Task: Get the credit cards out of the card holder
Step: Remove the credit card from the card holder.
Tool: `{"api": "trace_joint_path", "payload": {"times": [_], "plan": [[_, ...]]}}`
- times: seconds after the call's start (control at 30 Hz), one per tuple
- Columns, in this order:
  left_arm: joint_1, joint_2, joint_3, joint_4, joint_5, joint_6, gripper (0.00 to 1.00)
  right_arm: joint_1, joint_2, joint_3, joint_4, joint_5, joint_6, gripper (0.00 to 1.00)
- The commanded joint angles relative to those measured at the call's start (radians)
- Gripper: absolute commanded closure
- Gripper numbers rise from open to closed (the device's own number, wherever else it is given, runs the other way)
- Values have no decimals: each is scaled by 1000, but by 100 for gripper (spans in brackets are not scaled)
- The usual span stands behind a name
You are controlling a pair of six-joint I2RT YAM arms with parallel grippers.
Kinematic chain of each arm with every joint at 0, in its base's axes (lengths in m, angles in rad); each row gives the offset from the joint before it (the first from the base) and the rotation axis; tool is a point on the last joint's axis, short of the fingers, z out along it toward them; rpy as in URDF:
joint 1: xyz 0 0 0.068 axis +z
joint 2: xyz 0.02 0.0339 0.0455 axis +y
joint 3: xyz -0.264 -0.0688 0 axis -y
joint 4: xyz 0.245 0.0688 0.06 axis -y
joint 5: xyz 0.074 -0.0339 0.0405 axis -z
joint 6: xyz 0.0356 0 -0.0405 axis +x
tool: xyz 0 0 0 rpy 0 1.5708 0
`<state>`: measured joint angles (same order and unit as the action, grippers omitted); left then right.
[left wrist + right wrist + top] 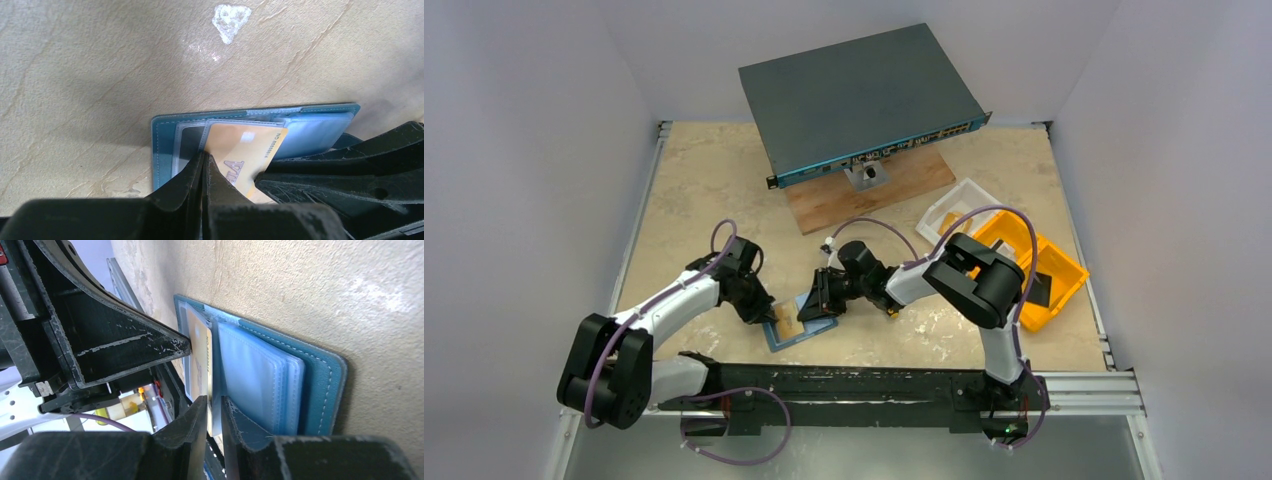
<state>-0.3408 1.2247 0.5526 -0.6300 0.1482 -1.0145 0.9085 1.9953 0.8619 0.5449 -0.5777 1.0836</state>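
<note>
A: Task thing first. Count?
B: One small teal-blue folding card holder, lying open and flat on the beige stone-look table, near the front edge, about centre, between the two arms.
A: Cards?
B: One showing: a yellow-orange plastic card, partly out of a clear sleeve on the holder's left half. On the other half there's a stack of pale-blue clear sleeves; can't count them.
A: Grippers?
B: Two. Left gripper has its fingers pressed together, tips down on the holder at the card's edge. Right gripper has its jaws narrowed to a slit, not yet pinching, around the near edge of the yellow-orange plastic card; can't tell whether a sleeve sheet is in there with it.
A: The rest?
B: One large dark grey network switch box at the back, propped on one brown wooden board. One yellow plastic bin on the right, touching one clear plastic tray, both well apart from the holder.
</note>
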Motion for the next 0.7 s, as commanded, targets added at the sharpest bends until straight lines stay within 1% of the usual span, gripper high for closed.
{"api": "trace_joint_path", "payload": {"times": [0.0, 0.13, 0.2, 0.43, 0.67], "plan": [[-3, 24, -3, -40, -65, -2, 100, -3, 6, -1, 67, -30, 22, 83], [-3, 26, -3, -35, -60, -1, 100, -4, 16, 8, 67, -30, 26, 84], [-3, 27, -3, -32, -58, -1, 100, -4, 19, 11, 66, -30, 25, 86], [-3, 27, 1, -40, -63, -2, 100, -5, 15, 6, 60, -29, 26, 100], [-3, 24, 5, -61, -75, -3, 100, -41, -52, -63, 23, 40, 5, 100]]}}
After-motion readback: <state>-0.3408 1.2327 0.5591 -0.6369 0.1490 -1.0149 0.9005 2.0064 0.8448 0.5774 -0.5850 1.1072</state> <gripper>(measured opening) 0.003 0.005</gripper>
